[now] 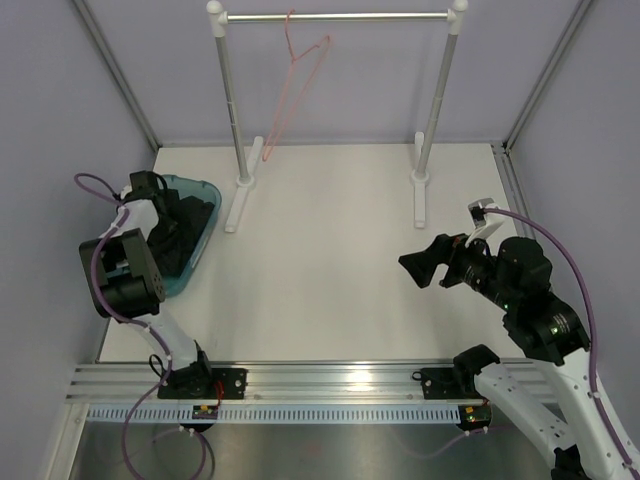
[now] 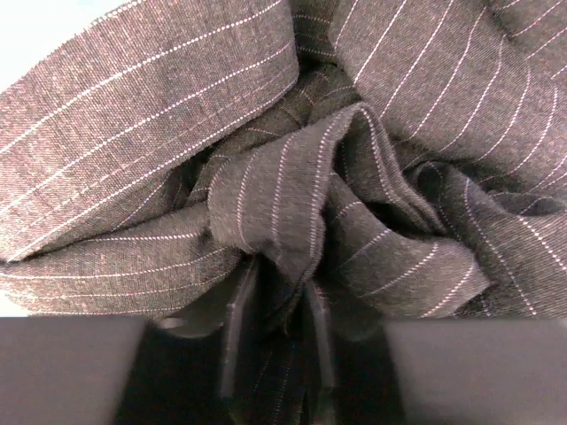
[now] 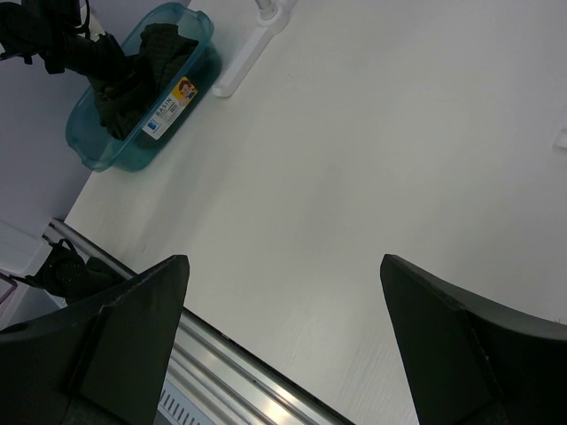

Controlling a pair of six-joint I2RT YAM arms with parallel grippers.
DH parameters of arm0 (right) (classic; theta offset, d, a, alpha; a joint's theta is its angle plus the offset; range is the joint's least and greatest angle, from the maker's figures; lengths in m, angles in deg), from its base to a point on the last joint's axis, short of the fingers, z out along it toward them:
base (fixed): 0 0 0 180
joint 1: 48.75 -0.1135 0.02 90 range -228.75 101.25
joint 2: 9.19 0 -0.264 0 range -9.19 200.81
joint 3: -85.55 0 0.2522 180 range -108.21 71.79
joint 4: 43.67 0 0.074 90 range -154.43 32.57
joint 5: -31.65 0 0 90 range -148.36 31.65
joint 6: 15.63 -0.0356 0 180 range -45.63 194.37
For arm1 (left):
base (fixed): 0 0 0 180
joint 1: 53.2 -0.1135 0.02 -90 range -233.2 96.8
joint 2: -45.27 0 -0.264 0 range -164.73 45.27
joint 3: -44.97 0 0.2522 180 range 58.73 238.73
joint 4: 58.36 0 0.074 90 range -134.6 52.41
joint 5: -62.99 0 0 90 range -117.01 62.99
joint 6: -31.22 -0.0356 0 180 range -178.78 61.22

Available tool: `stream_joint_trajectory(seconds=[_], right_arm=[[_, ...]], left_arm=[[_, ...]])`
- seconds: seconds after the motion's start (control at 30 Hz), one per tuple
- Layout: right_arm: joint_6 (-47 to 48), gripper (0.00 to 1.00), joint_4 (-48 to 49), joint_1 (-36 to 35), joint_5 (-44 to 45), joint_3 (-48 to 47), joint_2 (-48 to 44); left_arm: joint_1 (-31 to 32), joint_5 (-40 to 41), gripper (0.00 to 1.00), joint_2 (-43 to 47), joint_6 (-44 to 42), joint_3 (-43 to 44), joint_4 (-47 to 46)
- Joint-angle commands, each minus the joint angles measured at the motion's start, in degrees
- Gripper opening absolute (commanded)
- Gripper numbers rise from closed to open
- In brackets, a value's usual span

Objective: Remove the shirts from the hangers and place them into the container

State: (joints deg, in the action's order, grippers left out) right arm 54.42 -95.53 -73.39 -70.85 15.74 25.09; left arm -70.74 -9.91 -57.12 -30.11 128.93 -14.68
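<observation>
The left arm (image 1: 125,270) is folding back on the far left side and is pointing the left pincer (image 2: 279,297) downward. Its fingers (image 2: 237,328) are standing only a little apart; whether they are pinching is not clear. The right arm (image 1: 540,320) is hovering on the right side, and the right pincer (image 3: 283,261) is gaping wide, carrying nothing.

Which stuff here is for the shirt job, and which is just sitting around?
For the job:
black striped shirt
teal tub
pink hanger

Just there:
metal rack
sticker on the tub
</observation>
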Motion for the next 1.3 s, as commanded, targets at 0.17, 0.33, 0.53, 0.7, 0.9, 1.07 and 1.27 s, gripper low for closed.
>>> stream_joint_trajectory(seconds=[0.17,0.33,0.53,0.7,0.9,1.07,1.27], right_arm=[[0.52,0.99,-0.48,-0.41,1.33,-1.87,-1.5],[0.69,1.0,0.49,-0.41,0.19,-1.69,-2.29],[3.24,0.99,-0.47,-0.41,0.18,-3.44,-2.73],[5.09,1.0,-1.97,-0.41,3.08,-6.87,-2.47],[8.43,0.99,-4.08,-0.41,11.78,-12.76,-2.73],[10.36,1.0,-3.56,-0.41,19.25,-15.93,-4.22],[10.63,0.99,-4.95,-0.41,26.37,-16.46,-6.86]], left_arm=[[-0.21,-0.67,0.61,10.88,-1.76,3.8,3.65],[-0.21,-0.23,0.95,19.92,-4.58,7.5,7.96],[-0.3,-2.95,0.99,31.18,-8.36,8.03,13.41],[0.05,-7.6,0.99,44.8,-9.24,6.62,15.88],[3.56,-8.14,0.99,58.78,-9.95,4.6,19.22],[6.81,-7.52,0.99,67.4,-9.94,4.43,25.1],[11.82,-4.98,0.99,74.16,-8.89,-2.33,28.8]])
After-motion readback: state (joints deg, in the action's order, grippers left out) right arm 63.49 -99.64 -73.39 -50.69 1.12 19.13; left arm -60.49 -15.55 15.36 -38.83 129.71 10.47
